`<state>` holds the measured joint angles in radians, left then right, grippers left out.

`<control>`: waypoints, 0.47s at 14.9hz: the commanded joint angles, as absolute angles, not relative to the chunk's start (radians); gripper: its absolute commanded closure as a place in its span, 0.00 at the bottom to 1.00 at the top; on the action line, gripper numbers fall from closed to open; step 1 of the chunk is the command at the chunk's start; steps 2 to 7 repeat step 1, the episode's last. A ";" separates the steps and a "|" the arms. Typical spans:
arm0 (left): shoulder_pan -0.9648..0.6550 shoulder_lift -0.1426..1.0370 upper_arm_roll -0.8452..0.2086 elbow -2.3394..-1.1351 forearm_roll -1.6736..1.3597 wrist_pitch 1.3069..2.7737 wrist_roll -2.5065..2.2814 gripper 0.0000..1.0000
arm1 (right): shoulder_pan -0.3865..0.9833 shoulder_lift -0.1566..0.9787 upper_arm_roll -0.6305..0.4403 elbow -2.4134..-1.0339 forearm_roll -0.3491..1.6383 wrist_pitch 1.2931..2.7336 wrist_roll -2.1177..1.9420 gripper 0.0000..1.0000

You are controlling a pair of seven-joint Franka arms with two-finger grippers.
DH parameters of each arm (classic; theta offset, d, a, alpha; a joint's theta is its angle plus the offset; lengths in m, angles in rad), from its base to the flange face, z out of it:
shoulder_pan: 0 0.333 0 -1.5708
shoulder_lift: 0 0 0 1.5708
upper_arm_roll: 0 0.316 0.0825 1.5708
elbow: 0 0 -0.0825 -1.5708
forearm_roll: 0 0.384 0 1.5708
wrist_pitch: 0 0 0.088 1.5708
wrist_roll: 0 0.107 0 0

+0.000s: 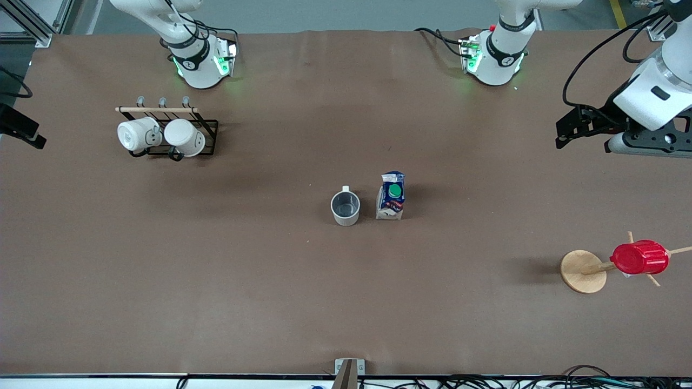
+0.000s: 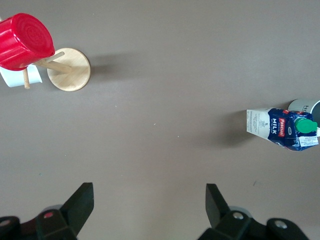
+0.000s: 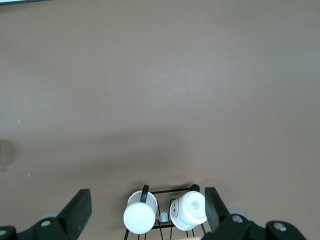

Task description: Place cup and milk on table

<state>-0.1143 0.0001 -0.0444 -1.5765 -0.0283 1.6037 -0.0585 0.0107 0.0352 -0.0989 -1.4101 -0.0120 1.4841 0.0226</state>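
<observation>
In the front view we saw the cup (image 1: 345, 207) standing upright near the middle of the brown table (image 1: 270, 281). We used the cup as our marker. The milk (image 1: 391, 196) stood just beside the cup, on the side toward the left arm's end of the table. The two did not touch. A black wire rack (image 1: 178, 138) with two white mugs (image 1: 159, 136) stood well apart from the cup, toward the right arm's end and farther from the camera. A red ribbed cup (image 1: 639, 257) hung on a wooden peg stand (image 1: 584, 272), well apart from the cup, toward the left arm's end and nearer to the camera. The left gripper (image 1: 581, 128) hung in the air over the left arm's end of the table, well apart from the cup. We could see only part of the right gripper in this view.

In the left wrist view we saw the left gripper (image 2: 149, 205) with its two fingers (image 2: 80, 202) spread wide, and nothing was between them. The milk (image 2: 282, 129) showed with its green cap, and a bit of the cup (image 2: 305, 106) peeked out just beside it. The red ribbed cup (image 2: 25, 40) and its stand (image 2: 70, 70) were there too.

In the right wrist view we saw the right gripper (image 3: 147, 205) wide open and holding nothing. It was over the rack (image 3: 167, 220) with the white mugs (image 3: 165, 212).
</observation>
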 commanded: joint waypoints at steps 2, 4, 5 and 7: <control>-0.120 0.003 -0.040 -1.569 -0.040 1.608 -0.060 0.01 | -0.003 0.028 -0.094 -1.416 0.012 1.485 0.009 0.00; -0.120 0.003 -0.040 -1.569 -0.040 1.608 -0.060 0.01 | -0.003 0.028 -0.094 -1.416 0.012 1.485 0.009 0.00; -0.120 0.003 -0.040 -1.569 -0.040 1.608 -0.060 0.01 | -0.003 0.028 -0.094 -1.416 0.012 1.485 0.009 0.00; -0.120 0.003 -0.040 -1.569 -0.040 1.608 -0.060 0.01 | -0.003 0.028 -0.094 -1.416 0.012 1.485 0.009 0.00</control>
